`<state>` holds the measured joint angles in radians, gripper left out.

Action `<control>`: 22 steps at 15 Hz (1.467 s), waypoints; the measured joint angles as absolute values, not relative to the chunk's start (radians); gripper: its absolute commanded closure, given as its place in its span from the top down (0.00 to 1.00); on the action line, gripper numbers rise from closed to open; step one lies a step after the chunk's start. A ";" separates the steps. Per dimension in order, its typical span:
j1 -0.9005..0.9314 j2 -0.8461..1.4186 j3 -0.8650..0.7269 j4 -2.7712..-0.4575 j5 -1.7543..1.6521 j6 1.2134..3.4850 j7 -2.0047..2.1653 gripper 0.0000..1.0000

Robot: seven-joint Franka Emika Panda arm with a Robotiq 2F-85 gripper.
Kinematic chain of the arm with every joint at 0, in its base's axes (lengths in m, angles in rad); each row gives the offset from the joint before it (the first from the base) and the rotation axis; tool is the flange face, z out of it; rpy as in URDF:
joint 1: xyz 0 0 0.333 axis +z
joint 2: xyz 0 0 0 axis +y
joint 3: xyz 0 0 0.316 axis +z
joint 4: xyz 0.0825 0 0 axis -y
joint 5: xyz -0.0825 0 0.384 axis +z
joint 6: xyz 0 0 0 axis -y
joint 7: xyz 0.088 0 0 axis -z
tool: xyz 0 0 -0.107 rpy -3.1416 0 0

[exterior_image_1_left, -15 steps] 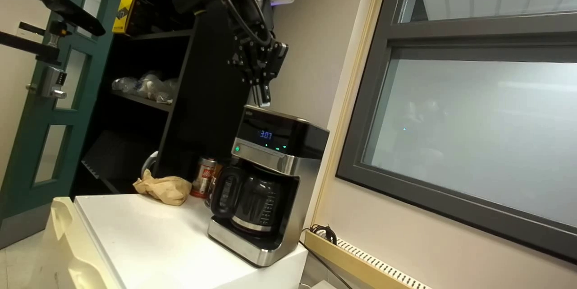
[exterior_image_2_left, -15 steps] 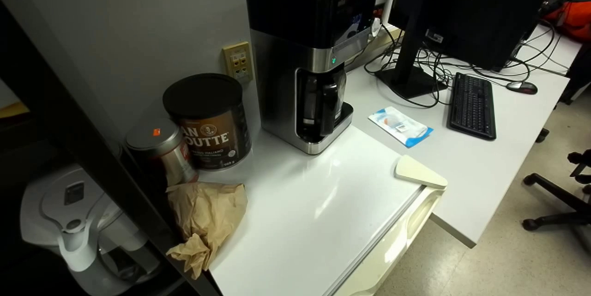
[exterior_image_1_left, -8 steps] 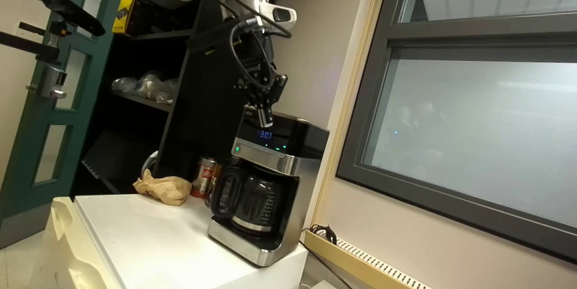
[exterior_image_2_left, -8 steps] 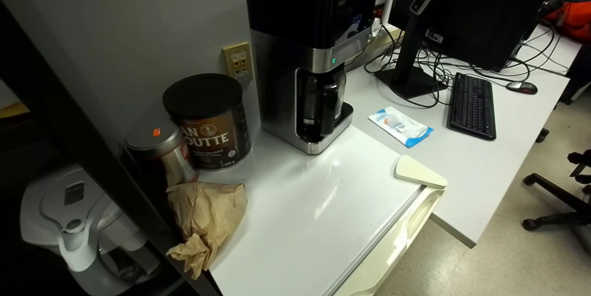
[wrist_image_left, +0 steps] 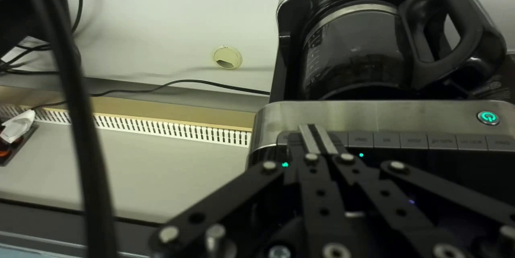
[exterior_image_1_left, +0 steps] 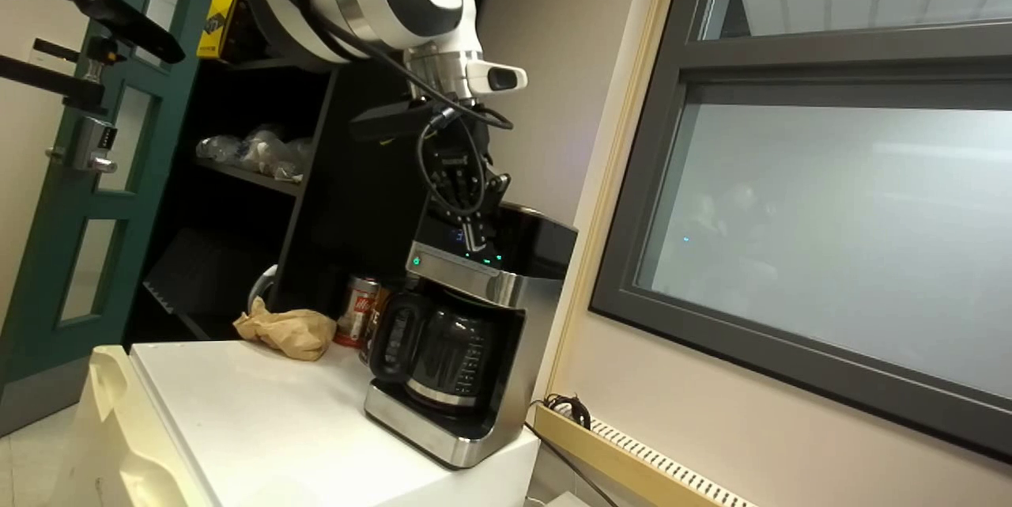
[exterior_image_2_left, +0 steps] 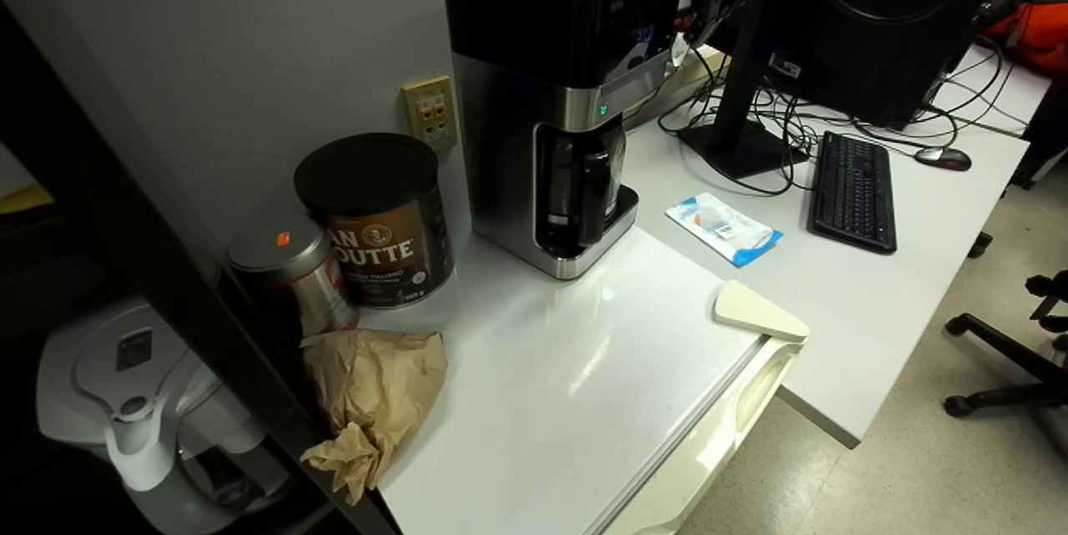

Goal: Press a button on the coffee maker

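The black and silver coffee maker (exterior_image_1_left: 545,333) stands upright on a white surface; it also shows in an exterior view (exterior_image_2_left: 517,151) and the wrist view (wrist_image_left: 378,116). Its glass carafe (exterior_image_1_left: 451,357) sits inside. A row of grey buttons (wrist_image_left: 388,140) runs under the dark panel, with a green-lit power button (wrist_image_left: 488,118) at one end. My gripper (exterior_image_1_left: 474,246) is shut and empty, in front of the panel, partly hiding the bluish display (exterior_image_1_left: 459,236). In the wrist view its fingertips (wrist_image_left: 316,129) overlap the button row's end away from the power button. Whether they touch is unclear.
A crumpled paper bag (exterior_image_2_left: 375,401), a red and silver can (exterior_image_2_left: 288,276) and a large dark coffee can (exterior_image_2_left: 380,243) stand beside the coffee maker. A monitor (exterior_image_2_left: 834,42), keyboard (exterior_image_2_left: 853,193) and cables are on the desk. A wall and window (exterior_image_1_left: 822,254) are close by.
My gripper has come down from above the coffee maker to the front of its panel, near the buttons. It stays shut. The coffee maker has not moved.
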<state>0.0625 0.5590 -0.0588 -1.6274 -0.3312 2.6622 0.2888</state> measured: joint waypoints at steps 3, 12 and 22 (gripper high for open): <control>0.075 0.605 -0.059 -1.574 -0.300 2.662 0.286 0.00; 0.086 0.674 -0.060 -1.508 -0.262 2.637 0.272 0.00; 0.100 0.664 -0.069 -1.535 -0.268 2.658 0.229 0.00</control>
